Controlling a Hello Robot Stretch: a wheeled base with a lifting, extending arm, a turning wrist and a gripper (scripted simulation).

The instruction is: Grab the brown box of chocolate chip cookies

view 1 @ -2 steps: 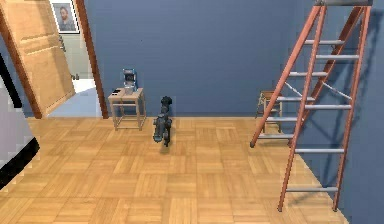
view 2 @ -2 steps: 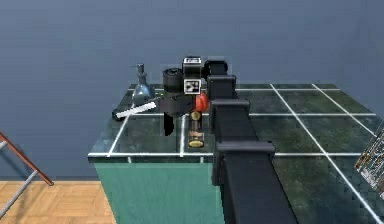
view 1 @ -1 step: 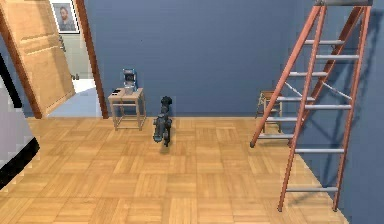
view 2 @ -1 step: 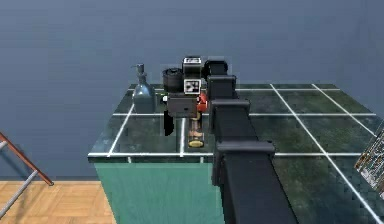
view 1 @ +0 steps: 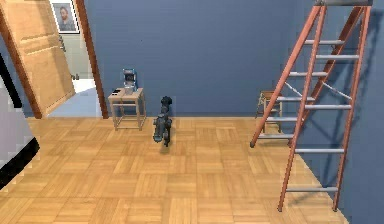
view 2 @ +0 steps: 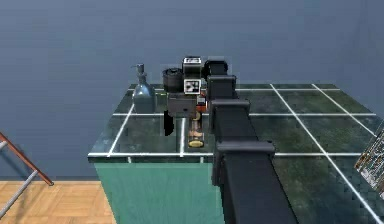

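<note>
Here, step: closing on the target | arm (view 2: 245, 150) out over green surface (view 2: 300, 115) | small brown thing (view 2: 197, 139), probably the cookie box, at 4 o'clock of hand (view 2: 172, 122) | hand's hold: cannot tell | next: line up on it, then lift | bottle (view 2: 143, 88) at 9 o'clock | writing: none legible

Arm (view 2: 243, 150) outstretched, claw (view 2: 172, 124) at tip

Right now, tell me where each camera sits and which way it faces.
Forward view: on the robot, looking ahead and down over wooden floor to a blue wall, side table and ladder.
Arm side view: on the robot's body, looking sideways over a green counter; arm and gripper show.
Shared: the ladder, at the arm side view's lower left.
</note>
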